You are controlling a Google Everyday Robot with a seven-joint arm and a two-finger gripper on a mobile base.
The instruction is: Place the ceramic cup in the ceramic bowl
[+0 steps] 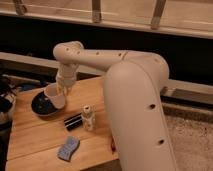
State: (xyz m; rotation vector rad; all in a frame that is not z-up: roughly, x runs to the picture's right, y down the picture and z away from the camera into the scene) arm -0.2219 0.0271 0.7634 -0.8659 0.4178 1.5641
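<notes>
The ceramic cup (55,95), small, plain white and handleless, hangs at the right edge of the ceramic bowl (42,105), a wide dark dish at the table's left. My gripper (61,89) comes down from the white arm and is shut on the cup's rim, holding it just over the bowl's right side. The cup hides part of the bowl's rim.
A slim white bottle with a cap (88,118) stands mid-table beside a black bar-shaped object (73,122). A blue-grey sponge (68,149) lies near the front edge. A small red item (113,145) sits by the arm's base. The wooden table (30,135) ends at left and front.
</notes>
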